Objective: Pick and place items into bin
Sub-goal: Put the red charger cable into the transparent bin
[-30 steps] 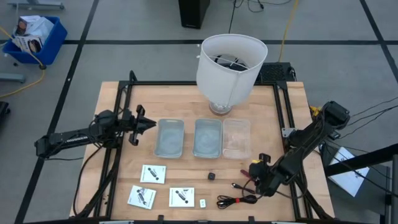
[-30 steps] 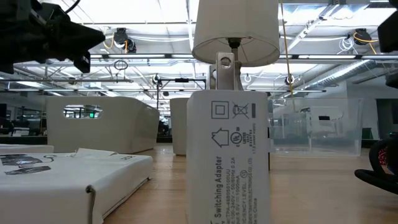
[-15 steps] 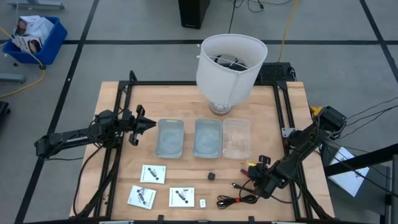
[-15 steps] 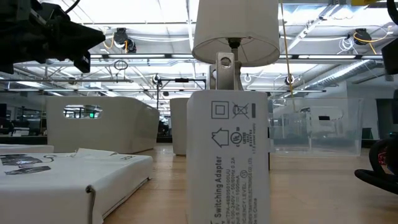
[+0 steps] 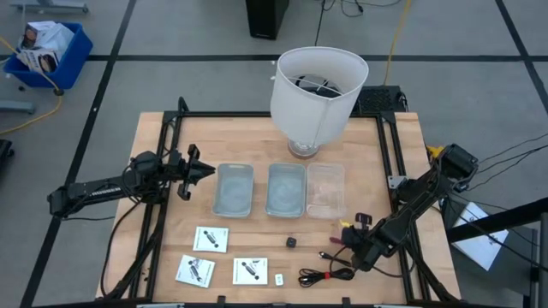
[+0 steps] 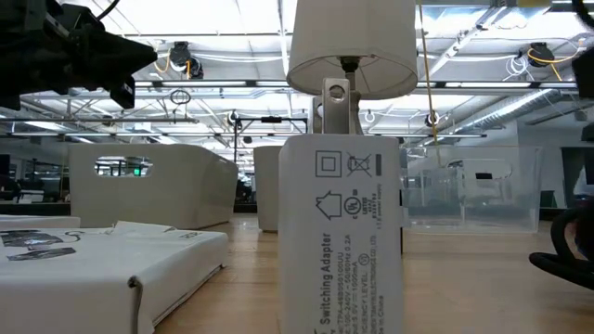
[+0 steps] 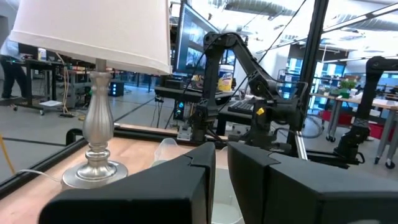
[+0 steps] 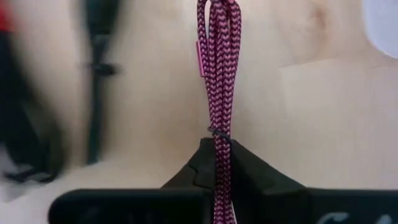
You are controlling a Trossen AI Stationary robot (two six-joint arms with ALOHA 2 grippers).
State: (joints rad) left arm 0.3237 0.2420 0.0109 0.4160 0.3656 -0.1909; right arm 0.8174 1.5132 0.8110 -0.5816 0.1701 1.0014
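Pale wooden table (image 5: 257, 137) under ceiling-lit workshop; right tool (image 8: 216, 163) pinches magenta braided cord (image 8: 217, 74), left tool (image 5: 195, 168) nearly closed, empty.

**Small items along the near edge, three bins in a row**

Three white square packets with black print lie flat on the wooden surface: one (image 5: 211, 239) nearer the bins, one (image 5: 195, 270) and one (image 5: 250, 270) below it. A tiny white piece (image 5: 279, 278) sits just beside the last packet. A tiny black cube (image 5: 292, 243) lies apart, below the middle bin (image 5: 286, 189). The black coiled cable (image 5: 325, 275) lies loose. The magenta braided cord (image 8: 219, 68), doubled lengthwise, is pinched between dark fingers (image 8: 249, 180).
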